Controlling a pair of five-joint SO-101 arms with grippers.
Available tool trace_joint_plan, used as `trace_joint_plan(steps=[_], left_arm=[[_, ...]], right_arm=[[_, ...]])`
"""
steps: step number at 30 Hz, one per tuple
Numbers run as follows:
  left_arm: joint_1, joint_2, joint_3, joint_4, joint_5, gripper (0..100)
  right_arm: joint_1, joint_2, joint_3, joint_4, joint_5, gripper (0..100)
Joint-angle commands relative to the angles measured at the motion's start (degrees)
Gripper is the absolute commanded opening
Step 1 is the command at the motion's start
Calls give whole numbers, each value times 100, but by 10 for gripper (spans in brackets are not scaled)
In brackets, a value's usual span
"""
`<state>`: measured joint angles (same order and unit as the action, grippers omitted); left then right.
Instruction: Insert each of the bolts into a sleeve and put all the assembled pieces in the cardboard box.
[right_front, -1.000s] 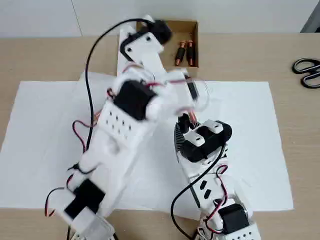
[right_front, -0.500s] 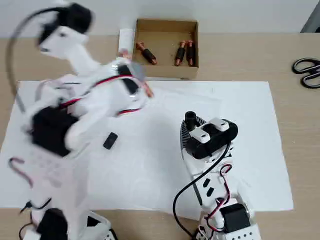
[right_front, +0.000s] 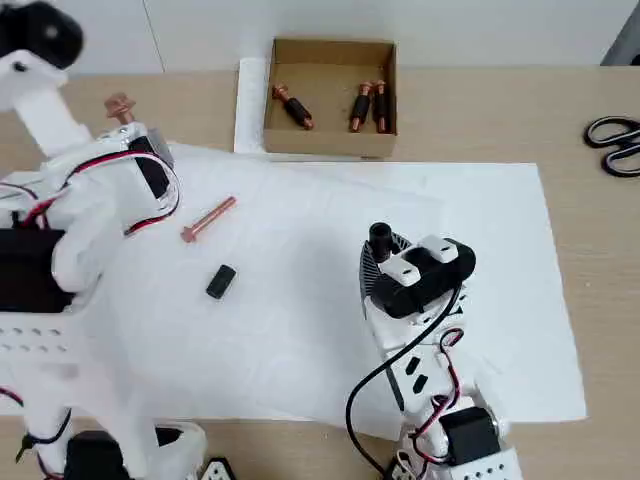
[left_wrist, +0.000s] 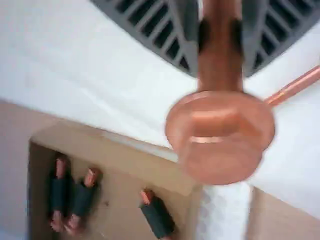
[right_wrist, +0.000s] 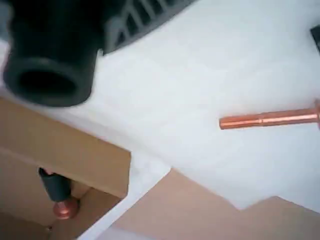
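Note:
My left gripper (right_front: 133, 130) is at the table's far left, shut on a copper bolt (right_front: 120, 105) whose head (left_wrist: 220, 135) points outward. My right gripper (right_front: 381, 250) stands mid-table, shut on a black sleeve (right_front: 379, 236) with its open bore (right_wrist: 47, 82) facing the box. On the white paper lie a loose bolt (right_front: 208, 219) and a loose black sleeve (right_front: 221, 281). The cardboard box (right_front: 330, 52) at the back holds three assembled pieces (right_front: 293, 106), two of them side by side (right_front: 371, 106).
White paper (right_front: 480, 300) covers most of the wooden table. Scissors (right_front: 615, 143) lie at the far right edge. A white slip (right_front: 250, 105) sits beside the box's left wall. The left arm's body (right_front: 60, 280) covers the paper's left part.
The left arm swung from over the box and table centre out to the far left with a bolt in its gripper, uncovering the loose bolt, loose sleeve and box. The right arm shifted slightly to the right.

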<state>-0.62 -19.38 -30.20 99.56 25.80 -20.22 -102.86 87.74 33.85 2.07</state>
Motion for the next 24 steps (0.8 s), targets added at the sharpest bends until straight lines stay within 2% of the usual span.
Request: trace_joint_plan(steps=[1, 5, 11, 14, 16, 19, 24], left_arm=[[703, -527, -13, 44, -158, 7], [1644, -1073, 189, -360, -501, 7], [1749, -2338, 1789, -1284, -1389, 7], [1749, -3209, 3116, -2163, -1600, 7], [1749, -3763, 4145, -3182, -1600, 7], [1758, -4501, 5815, -5204, -1415, 7], [1758, -5468, 8127, -8492, -79, 7]], right_arm=[[13, -92, -413, -145, -70, 4], [13, -92, -721, -145, -70, 4], [13, -92, -897, -101, -70, 4], [13, -92, -844, -119, -70, 4], [13, -92, -765, -145, -79, 4], [13, -92, -651, -233, -88, 4], [4, -92, 0, -1587, -79, 4]])
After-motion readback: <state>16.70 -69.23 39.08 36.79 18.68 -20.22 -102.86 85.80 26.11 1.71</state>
